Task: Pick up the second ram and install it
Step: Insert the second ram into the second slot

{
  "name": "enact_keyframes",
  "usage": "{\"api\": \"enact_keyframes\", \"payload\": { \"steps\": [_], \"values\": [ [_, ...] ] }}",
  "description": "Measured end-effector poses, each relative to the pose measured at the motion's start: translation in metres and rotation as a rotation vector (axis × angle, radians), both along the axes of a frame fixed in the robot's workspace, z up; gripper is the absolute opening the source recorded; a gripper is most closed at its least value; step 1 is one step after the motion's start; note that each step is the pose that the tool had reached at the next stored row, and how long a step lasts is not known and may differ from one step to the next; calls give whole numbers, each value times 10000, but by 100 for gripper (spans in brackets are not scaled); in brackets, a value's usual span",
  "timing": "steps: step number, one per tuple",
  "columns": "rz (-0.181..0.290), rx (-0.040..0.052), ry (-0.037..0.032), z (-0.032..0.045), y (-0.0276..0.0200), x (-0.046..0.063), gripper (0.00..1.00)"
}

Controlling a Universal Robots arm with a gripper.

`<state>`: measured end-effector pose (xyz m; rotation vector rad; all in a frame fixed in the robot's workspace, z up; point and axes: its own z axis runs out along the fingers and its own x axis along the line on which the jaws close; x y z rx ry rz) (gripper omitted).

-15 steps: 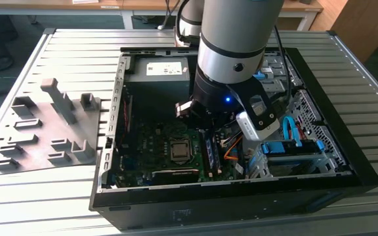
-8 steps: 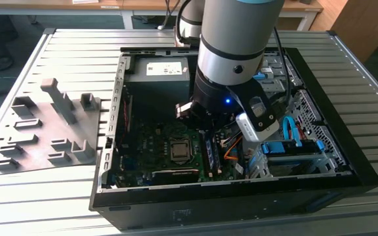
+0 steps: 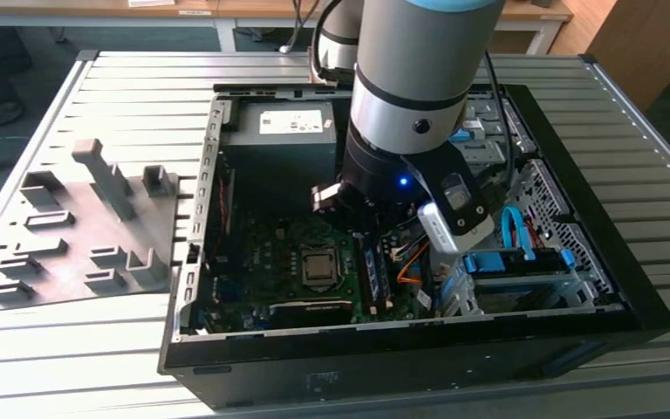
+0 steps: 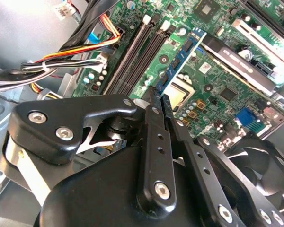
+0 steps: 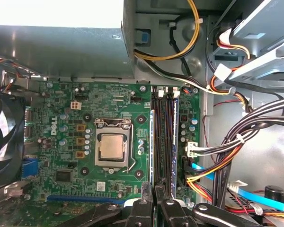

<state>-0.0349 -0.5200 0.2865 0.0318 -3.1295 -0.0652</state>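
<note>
My gripper (image 4: 157,94) is shut on the second ram (image 4: 182,54), a thin bluish-green stick with black chips that reaches out from the fingertips over the motherboard. In the first wrist view the second ram (image 5: 152,142) shows edge-on, held by the gripper (image 5: 154,190). It runs parallel to the two long black memory slots (image 5: 164,137) and hangs just on their processor side. These memory slots (image 4: 139,54) also lie beyond the fingers in the second wrist view. The arm (image 3: 411,105) reaches down into the open computer case (image 3: 614,288).
The processor socket (image 5: 112,150) lies beside the slots, and a black fan (image 5: 0,142) sits further off. Bundles of cables (image 5: 236,142) crowd the slots' other side. A power supply (image 3: 283,131) fills the case's far end. A grey holder tray (image 3: 79,236) lies outside the case at the exterior view's left.
</note>
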Motion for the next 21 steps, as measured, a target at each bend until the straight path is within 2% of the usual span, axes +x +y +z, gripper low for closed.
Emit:
{"api": "enact_keyframes", "payload": {
  "steps": [21],
  "values": [
    [0,1,-1,-75,0,9,14]
  ]
}}
